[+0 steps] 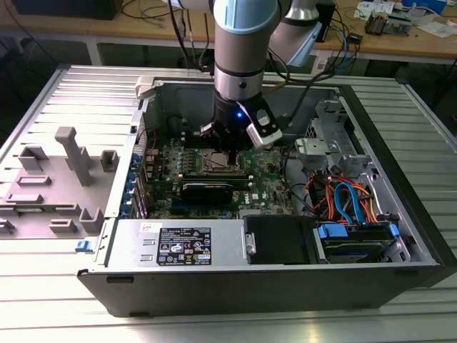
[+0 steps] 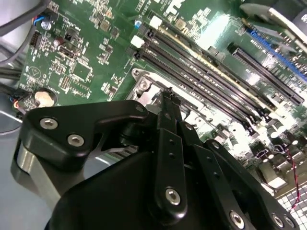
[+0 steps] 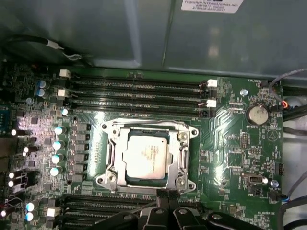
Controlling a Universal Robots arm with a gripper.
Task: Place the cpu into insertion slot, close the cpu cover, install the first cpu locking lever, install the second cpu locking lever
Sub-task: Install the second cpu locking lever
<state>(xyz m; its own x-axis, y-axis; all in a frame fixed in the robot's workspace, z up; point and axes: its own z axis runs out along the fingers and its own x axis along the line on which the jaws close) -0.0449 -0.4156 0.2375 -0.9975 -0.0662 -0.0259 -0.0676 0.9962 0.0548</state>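
Lab, cluttered workbench (image 1: 400, 39), open computer case (image 1: 285, 250)

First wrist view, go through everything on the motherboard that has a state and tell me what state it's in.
Silver-grey square cpu: seated flat in the socket.
Silver-rimmed insertion slot: filled by the chip.
Thin silver metal cpu cover: down around the chip, framing it.
Long black memory slots: mostly empty, one card in them.
Black gripper: at the socket's edge, fingertips close together, holding nothing visible.
Black computer case: side panel off, lying open.
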